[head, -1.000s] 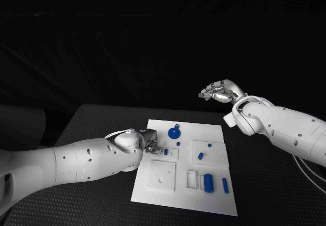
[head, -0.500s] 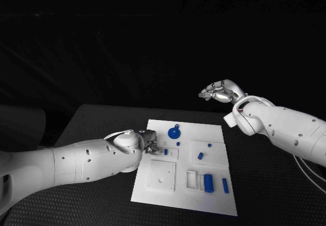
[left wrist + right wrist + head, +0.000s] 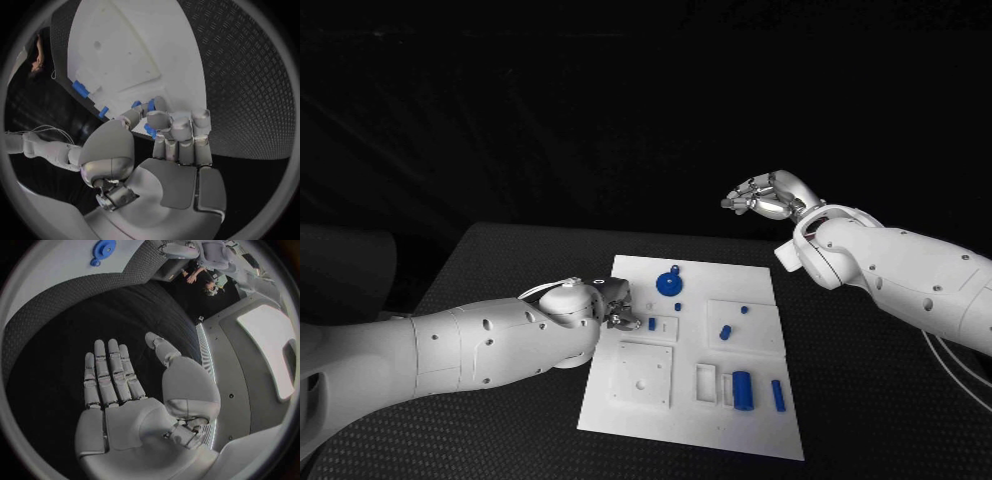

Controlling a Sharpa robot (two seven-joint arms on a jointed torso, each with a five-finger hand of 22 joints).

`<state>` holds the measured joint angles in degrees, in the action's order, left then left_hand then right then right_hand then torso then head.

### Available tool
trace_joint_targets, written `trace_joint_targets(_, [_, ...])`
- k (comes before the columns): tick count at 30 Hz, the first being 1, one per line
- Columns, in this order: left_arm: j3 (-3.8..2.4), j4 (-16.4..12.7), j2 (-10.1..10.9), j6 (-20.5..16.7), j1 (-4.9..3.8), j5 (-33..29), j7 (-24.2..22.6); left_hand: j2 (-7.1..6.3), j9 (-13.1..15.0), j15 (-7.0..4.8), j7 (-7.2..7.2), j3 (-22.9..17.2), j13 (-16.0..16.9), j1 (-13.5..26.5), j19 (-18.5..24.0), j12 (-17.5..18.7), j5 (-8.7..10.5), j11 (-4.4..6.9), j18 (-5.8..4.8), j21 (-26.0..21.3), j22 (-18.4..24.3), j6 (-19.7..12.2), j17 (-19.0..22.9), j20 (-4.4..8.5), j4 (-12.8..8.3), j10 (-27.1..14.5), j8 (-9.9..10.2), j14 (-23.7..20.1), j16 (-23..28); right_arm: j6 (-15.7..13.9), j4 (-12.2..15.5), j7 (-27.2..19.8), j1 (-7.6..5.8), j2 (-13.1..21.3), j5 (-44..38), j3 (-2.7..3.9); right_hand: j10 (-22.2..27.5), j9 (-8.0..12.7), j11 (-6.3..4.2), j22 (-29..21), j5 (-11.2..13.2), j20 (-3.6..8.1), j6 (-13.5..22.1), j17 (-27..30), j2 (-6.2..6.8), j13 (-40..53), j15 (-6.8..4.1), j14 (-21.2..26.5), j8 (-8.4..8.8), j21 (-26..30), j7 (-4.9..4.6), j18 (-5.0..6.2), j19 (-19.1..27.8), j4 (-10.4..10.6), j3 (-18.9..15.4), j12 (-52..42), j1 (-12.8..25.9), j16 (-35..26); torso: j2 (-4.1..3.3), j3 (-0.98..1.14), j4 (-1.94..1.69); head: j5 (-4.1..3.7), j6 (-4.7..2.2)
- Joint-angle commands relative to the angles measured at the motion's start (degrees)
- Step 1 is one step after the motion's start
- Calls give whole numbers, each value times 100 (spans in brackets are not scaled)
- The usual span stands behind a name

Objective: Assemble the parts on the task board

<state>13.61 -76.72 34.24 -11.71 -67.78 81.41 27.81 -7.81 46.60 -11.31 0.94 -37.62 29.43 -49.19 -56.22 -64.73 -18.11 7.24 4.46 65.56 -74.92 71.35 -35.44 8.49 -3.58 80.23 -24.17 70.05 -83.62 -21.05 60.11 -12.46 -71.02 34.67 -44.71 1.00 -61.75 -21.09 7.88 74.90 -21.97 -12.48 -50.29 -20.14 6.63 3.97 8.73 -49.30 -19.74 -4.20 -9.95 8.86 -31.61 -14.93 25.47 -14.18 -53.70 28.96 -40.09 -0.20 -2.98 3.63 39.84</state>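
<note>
A: Start with the big things. What has changed?

B: Little. The black textured surface [image 3: 488,260] and the flat white rectangular task board [image 3: 661,405] lie as they did a second ago. The left hand [image 3: 612,306] has edged slightly towards the near left at the board's left edge, its fingers just left of a small blue peg [image 3: 651,323] that sits in a square recess there. The right hand [image 3: 764,196] has not moved; it hangs high beyond the board's far right corner.

A: What are the hands holding?

B: The right holds nothing, fingers stretched flat and apart in its wrist view. The left hand's fingertips [image 3: 159,119] are close to small blue pieces in its wrist view, but I judge it is not holding the peg, and I cannot tell whether the peg is seated.

A: Meaning for the task?

B: Probably that the left hand is busy near one peg; the rest waits.

A: And the board's recesses?

B: A round blue gear-like disc [image 3: 669,284] lies far centre. The right square recess holds a short blue stub [image 3: 727,331]. Near right, a wide blue cylinder [image 3: 743,390] and a thin blue bar [image 3: 777,394] lie side by side.
</note>
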Motion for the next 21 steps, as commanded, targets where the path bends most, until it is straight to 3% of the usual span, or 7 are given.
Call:
trace_joint_targets(1, [12, 32, -11, -36, 22, -178, -15, -194, 1, -70, 30, -30, -19, 50, -17, 67, 99, -4, 64, -46, 1, 43, 18, 696, 209, -52, 39, -39, 64, 65, 0, -46, 1, 6, 2, 3, -31, 8, -1, 102, -35, -34, -25, 6, 23, -1, 27, 13, 23, 32, -4, 112, 3, 36, 0, 25, 53, -38, 0, 0, 1, -3, -7])
trace_joint_targets(6, [11, 69, -27, -10, 21, -231, -26, -466, 21, -87, -21, -104, -65, 27, 26, 207, 191, -55, 51, -108, 24, -112, 59, 684, 554, -127, 59, -148, 175, 77, 2, -40, 1, 4, 2, 3, -26, 10, 2, 102, -50, -36, -18, 9, 34, -2, 29, 18, 28, 34, -8, 111, 10, 40, -4, 34, 61, -41, 0, 1, 1, -7, 5])
trace_joint_targets(10, [10, 89, -33, -11, 21, -232, -29, -543, 42, -89, -35, -105, -60, -4, 46, 236, 218, -59, 41, -129, 29, -195, 59, 677, 680, -167, 55, -184, 193, 79, 0, -39, 1, 4, 2, 3, -25, 12, 4, 102, -64, -37, -14, 11, 38, -2, 31, 22, 31, 34, -10, 110, 15, 44, -5, 39, 66, -43, 0, 1, -1, -8, 4])
trace_joint_targets(21, [9, 89, -20, -72, 21, -245, -35, -587, 57, -90, -36, -104, -51, -25, 50, 240, 229, -60, 38, -137, 30, -215, 56, 677, 754, -176, 40, -195, 195, 74, 4, -37, 1, 9, 3, 3, -25, 12, 5, 103, -78, -38, -12, 12, 40, -2, 32, 24, 32, 34, -11, 110, 19, 48, -6, 43, 69, -44, 0, 0, -1, -11, 4])
